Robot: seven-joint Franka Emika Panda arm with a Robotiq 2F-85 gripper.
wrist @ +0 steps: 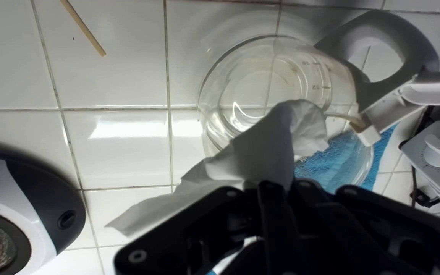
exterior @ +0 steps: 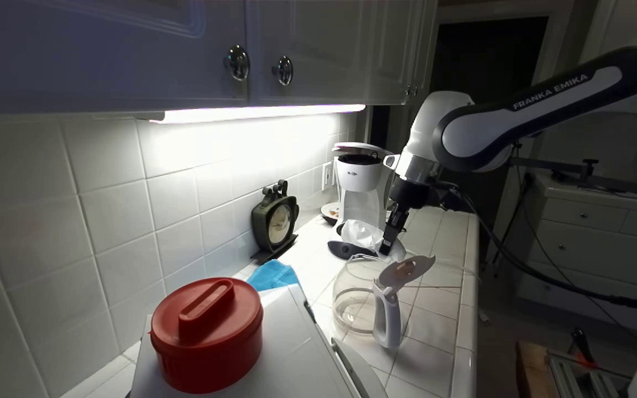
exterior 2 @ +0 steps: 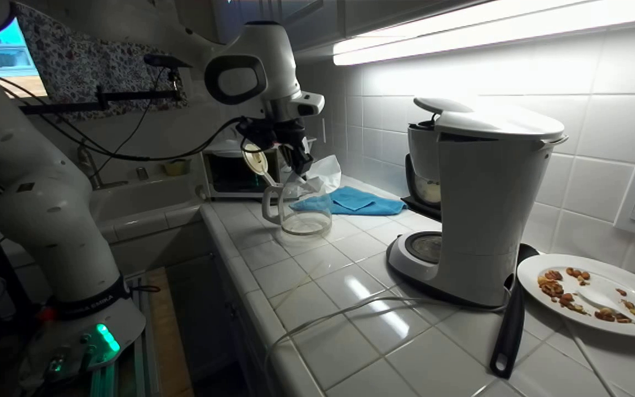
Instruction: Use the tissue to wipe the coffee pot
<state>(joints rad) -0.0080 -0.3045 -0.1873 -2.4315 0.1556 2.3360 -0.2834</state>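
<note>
The coffee pot (exterior: pixel 351 312) is a clear glass carafe standing upright on the tiled counter, with its white handle at the side and its lid (exterior: pixel 410 273) raised. It also shows in an exterior view (exterior 2: pixel 313 220) and in the wrist view (wrist: pixel 250 82). My gripper (wrist: pixel 275 187) is shut on the crumpled white tissue (wrist: pixel 260 152), pointing down just above the pot's mouth; the gripper also shows in both exterior views (exterior: pixel 387 246) (exterior 2: pixel 303 171). The tissue spreads out on both sides of the fingertips (exterior: pixel 358 234) (exterior 2: pixel 328 172). I cannot tell whether its lower end is inside the rim.
A light-blue cloth (exterior 2: pixel 364 203) lies beside and behind the pot. The white coffee machine (exterior 2: pixel 477 220) stands farther along the counter, near a plate (exterior 2: pixel 532 270) with nuts. A red-lidded container (exterior: pixel 208 331) sits on a white appliance (exterior: pixel 296 342). A green dial scale (exterior: pixel 276 221) stands by the wall.
</note>
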